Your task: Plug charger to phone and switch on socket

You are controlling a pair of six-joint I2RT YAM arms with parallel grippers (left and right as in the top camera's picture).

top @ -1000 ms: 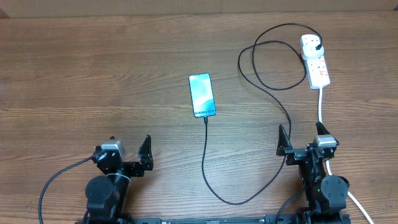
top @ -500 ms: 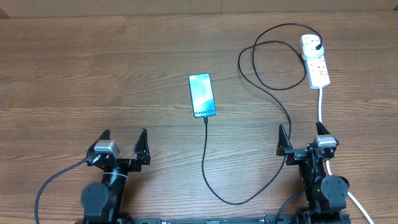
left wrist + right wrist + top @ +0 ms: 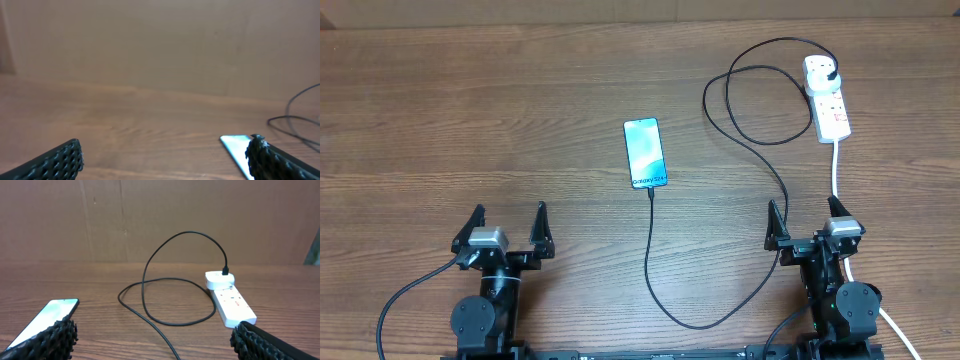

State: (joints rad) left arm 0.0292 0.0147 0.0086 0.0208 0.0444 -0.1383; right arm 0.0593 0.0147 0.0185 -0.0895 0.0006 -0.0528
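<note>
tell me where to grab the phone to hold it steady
Pinch the phone across its two long edges, near the middle, coming straight down from above. It lies flat on the table, so only those narrow sides offer a hold, and the cable seems to enter its bottom edge, so stay clear there.

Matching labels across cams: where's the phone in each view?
Overhead: the phone lies mid-table, a little above centre.
Left wrist: phone low on the right, only one corner showing.
Right wrist: phone at lower left, lying flat.
Shared landmark: the black charger cable, seen at the far right in the left wrist view and looping at centre in the right wrist view.
</note>
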